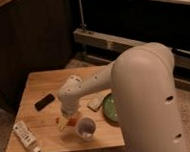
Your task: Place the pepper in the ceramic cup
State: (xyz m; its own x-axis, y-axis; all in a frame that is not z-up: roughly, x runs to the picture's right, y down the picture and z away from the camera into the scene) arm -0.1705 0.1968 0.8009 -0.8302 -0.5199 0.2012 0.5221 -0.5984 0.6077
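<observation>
Here the arm (96,83) reaches left over the wooden table (39,83), and the gripper (68,114) hangs low near the middle of its near half. Whether it is parted or closed cannot be told. The pepper (71,121), small and orange-red, sits right at the gripper's tip, just left of the cup (86,127). A green plate (110,108) lies right of the cup, a black remote (44,101) further left, and a white tube (25,136) at the near left corner.

My own white arm (96,83) leaves my gripper (68,118) in sight, and the small orange-red pepper (71,121) under it is too small to make out.
</observation>
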